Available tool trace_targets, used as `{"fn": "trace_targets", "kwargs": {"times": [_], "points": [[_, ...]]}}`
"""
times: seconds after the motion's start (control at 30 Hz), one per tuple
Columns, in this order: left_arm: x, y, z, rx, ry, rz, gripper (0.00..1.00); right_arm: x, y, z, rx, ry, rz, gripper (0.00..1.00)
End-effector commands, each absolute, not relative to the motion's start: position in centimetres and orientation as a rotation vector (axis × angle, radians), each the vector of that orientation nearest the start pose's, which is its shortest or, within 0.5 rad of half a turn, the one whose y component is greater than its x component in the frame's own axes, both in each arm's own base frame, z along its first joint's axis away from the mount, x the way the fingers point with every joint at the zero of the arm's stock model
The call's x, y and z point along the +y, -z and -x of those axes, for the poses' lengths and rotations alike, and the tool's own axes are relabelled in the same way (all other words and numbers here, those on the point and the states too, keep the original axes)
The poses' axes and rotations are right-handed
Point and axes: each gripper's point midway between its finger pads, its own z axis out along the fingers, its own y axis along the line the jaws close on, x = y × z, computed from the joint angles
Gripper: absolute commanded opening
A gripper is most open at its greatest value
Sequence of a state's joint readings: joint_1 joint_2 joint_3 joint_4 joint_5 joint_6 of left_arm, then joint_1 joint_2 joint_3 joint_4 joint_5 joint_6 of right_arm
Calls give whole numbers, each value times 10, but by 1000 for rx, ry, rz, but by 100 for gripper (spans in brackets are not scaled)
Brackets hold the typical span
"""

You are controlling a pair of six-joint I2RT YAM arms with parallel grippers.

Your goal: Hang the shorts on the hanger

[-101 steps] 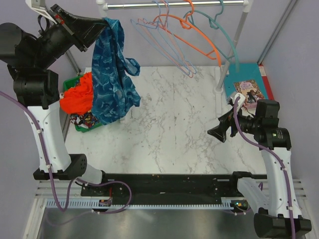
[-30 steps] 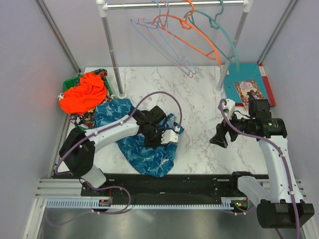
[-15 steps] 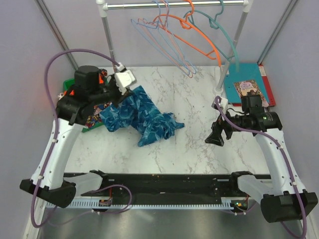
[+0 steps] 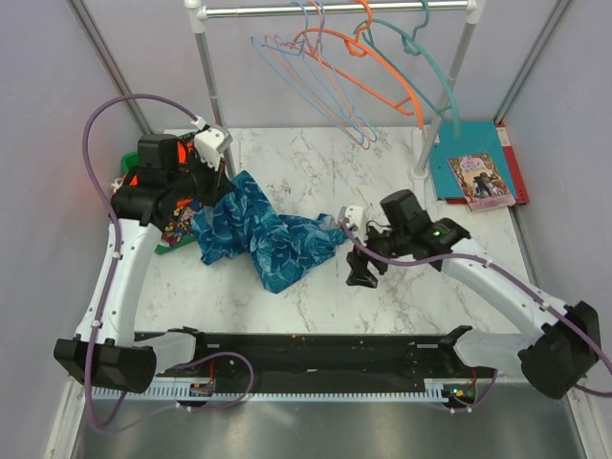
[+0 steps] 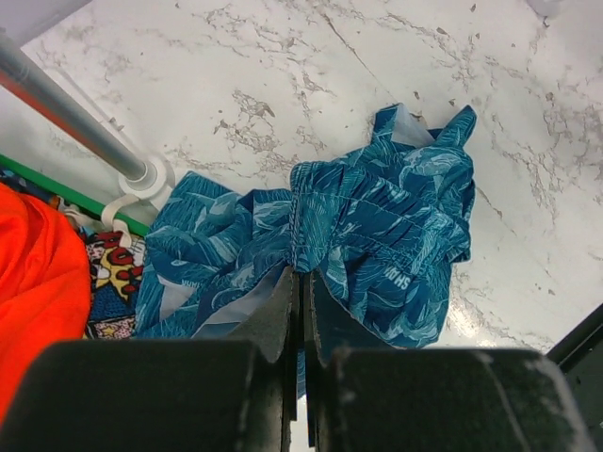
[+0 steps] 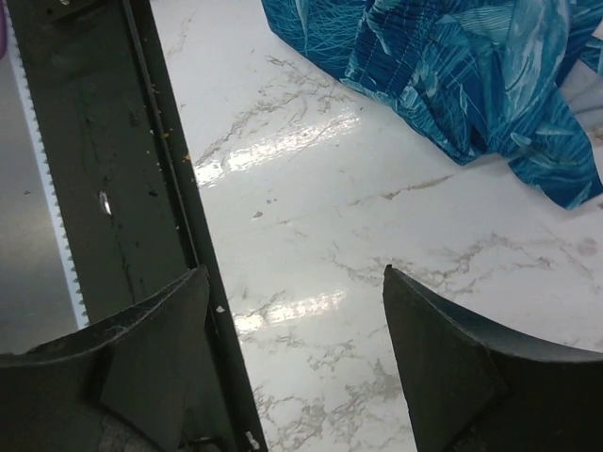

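Observation:
The dark-blue shorts (image 4: 273, 244) with a teal leafy print lie crumpled on the marble table, left of centre. My left gripper (image 4: 216, 187) is shut on their upper left end, near the rack post. In the left wrist view the closed fingers (image 5: 301, 278) pinch a fold of the shorts (image 5: 396, 221). My right gripper (image 4: 360, 273) is open and empty, just off the right end of the shorts; in its own view (image 6: 294, 275) the shorts (image 6: 452, 75) lie ahead at the upper right. The thin lavender hanger (image 4: 298, 88) hangs on the rail.
A thin pink hanger, an orange hanger (image 4: 378, 59) and a teal hanger (image 4: 438, 81) share the rail. The rack post (image 4: 212, 91) stands beside my left gripper. An orange garment (image 5: 33, 282) lies in a green basket at the left. A book (image 4: 483, 180) lies at the right.
My right arm has swung left across the table to the right end of the shorts, still open. My left gripper keeps its hold near the post and has come down a long way.

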State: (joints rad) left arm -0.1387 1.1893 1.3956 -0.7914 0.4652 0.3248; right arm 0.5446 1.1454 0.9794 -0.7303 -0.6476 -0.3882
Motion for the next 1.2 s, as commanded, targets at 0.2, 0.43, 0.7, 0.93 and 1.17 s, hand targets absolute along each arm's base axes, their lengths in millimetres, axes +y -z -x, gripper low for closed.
{"fn": "trace_targets", "kwargs": {"times": [0.2, 0.43, 0.7, 0.93, 1.17], "points": [[-104, -294, -334, 2058, 480, -544, 2, 326, -144, -239, 1780, -564, 1358, 82], [-100, -286, -340, 2078, 503, -542, 2, 358, -101, -262, 1761, -428, 1407, 83], [-90, -278, -344, 2094, 511, -523, 2, 350, -56, -276, 1852, -280, 1445, 70], [-99, -282, -336, 2046, 564, -604, 2, 312, -97, -280, 1873, -226, 1422, 3], [-108, -303, -333, 1965, 591, -677, 2, 258, -180, -298, 1848, -262, 1325, 0]]}}
